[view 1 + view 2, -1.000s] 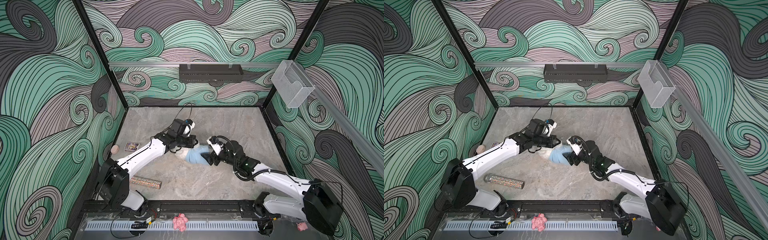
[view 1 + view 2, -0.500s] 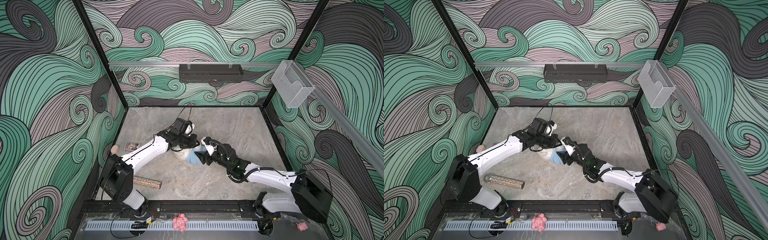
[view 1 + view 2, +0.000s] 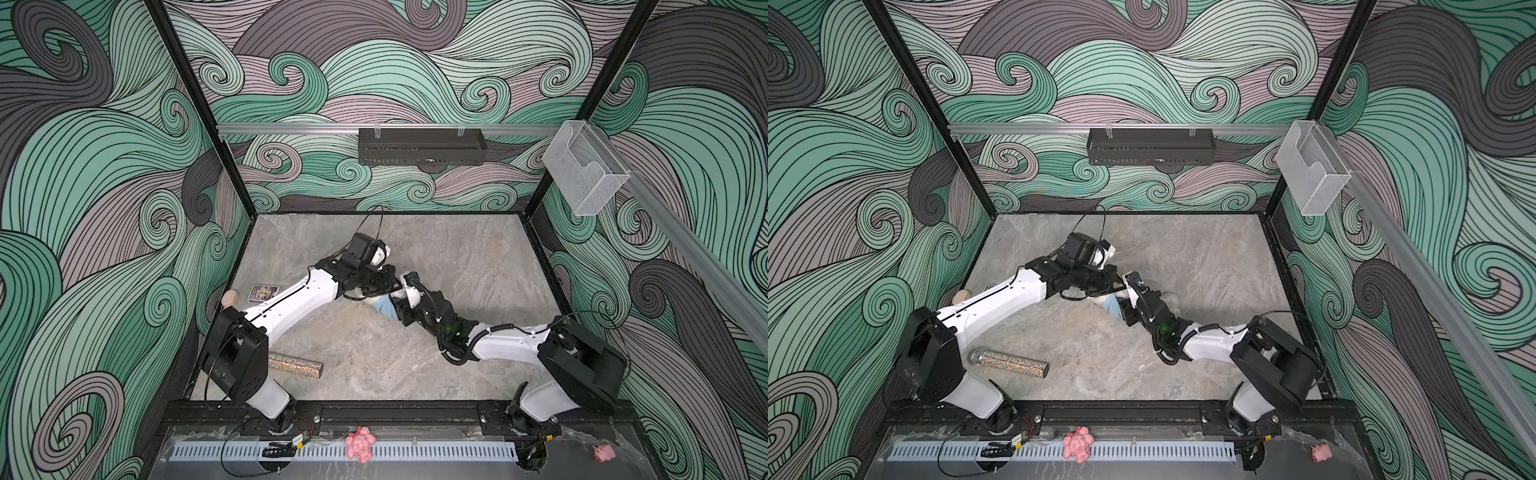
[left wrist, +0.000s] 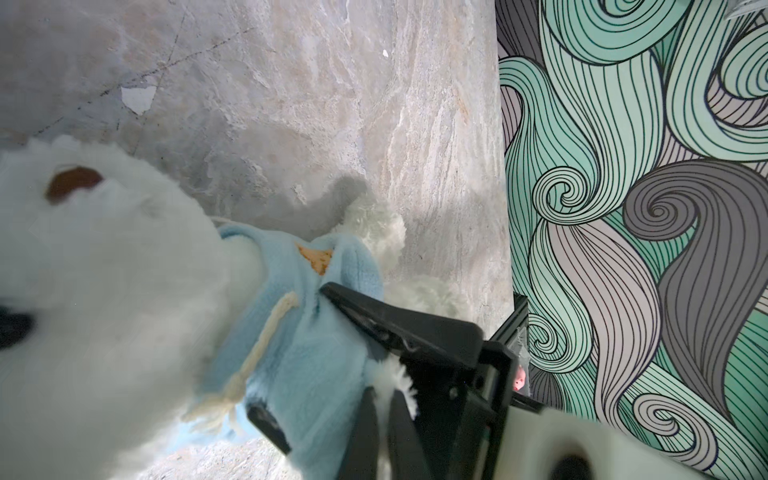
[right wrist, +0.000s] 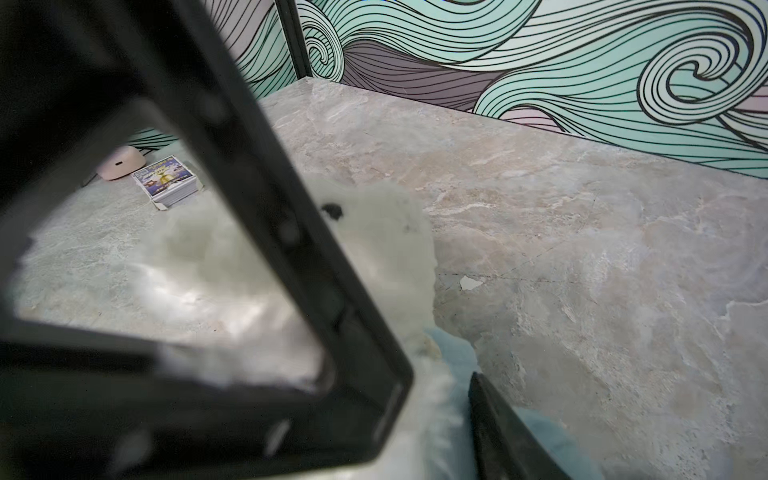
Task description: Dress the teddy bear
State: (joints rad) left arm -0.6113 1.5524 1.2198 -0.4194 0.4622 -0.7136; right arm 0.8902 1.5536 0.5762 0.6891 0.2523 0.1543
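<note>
Lying on the marble table between the two claws, the teddy bear has its fluffy white head pressed right up against the left claw. That claw is closed tight, and its tips are hidden by the fur, so what they pinch cannot be told. Facing it from the opposite side, the right claw has its black fingers partly apart with a bunch of the blue garment between them, both touching the fleece; whether they truly grip it cannot be told. The garment sits around the bear's body, a cream drawstring hanging just beside one of those fingers. Bare white limbs stick out just beyond the right claw's tips. Well behind the left claw, beside its arm, lie a deck of cards and a glittery tube
</note>
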